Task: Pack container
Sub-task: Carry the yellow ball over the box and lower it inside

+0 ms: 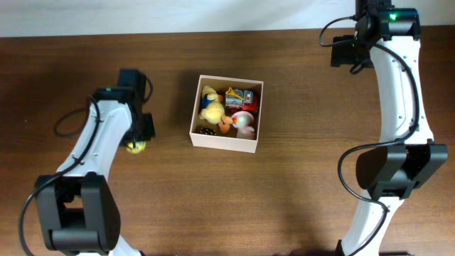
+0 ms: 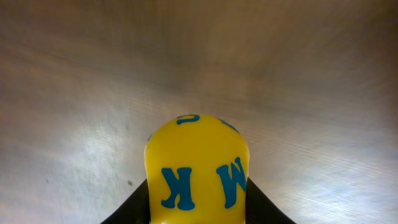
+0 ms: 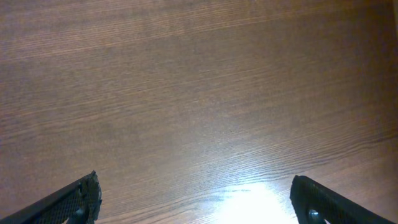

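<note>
With the left gripper [image 2: 198,208], pinching a yellow ball [image 2: 198,165] with blue letters, down near the table [image 2: 93,74], well left of the container [image 1: 220,141]; resting or lifted, hard to tell. With the right gripper [image 3: 199,205], holding nothing, jaws spread wide over bare wood far right. Looks like the pickup step. Next: lift clear, carry right over the near wall, lower among the toys [image 1: 213,110] already inside, then let go. Crowded in there, so worth aiming for a gap.
</note>
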{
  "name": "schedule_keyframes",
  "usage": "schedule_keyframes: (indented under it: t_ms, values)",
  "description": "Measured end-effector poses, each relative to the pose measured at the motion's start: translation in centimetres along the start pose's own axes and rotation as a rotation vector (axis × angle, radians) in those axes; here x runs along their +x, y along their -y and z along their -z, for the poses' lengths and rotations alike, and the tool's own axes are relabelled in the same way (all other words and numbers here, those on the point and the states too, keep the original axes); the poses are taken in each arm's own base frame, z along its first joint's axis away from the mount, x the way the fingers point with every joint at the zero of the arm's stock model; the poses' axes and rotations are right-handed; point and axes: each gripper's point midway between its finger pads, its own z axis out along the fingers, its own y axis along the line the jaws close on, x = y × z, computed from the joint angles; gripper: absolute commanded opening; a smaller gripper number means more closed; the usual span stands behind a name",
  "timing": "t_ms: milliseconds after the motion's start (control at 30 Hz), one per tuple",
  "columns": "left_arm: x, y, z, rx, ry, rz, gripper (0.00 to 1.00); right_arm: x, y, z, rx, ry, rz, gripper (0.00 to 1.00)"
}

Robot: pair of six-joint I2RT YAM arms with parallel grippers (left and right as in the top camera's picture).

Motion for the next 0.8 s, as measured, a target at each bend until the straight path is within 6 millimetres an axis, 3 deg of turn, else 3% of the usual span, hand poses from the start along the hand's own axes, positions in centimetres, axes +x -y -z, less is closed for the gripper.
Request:
schedule_keyframes:
  t_ms: [200, 433, 600, 800]
  values:
    - [-4.1, 2.2, 4.5, 0.132, 0.123, 0.017, 0.13, 0.0, 0.0, 0.0, 0.0, 0.0, 0.0, 0.99]
    - [-7.0, 8.2, 11.2, 0.321, 0.279, -0.069, 0.13, 0.0, 0.0, 0.0, 0.0, 0.001, -0.001, 0.99]
    - [-6.6, 13.4, 15.0, 0.411, 0.358, -0.177, 0.13, 0.0, 0.0, 0.0, 0.0, 0.0, 0.0, 0.99]
    - [-3.7, 17.6, 16.3, 0.456, 0.345, -0.29, 0.17, 0.0, 0.0, 0.0, 0.0, 0.0, 0.0, 0.99]
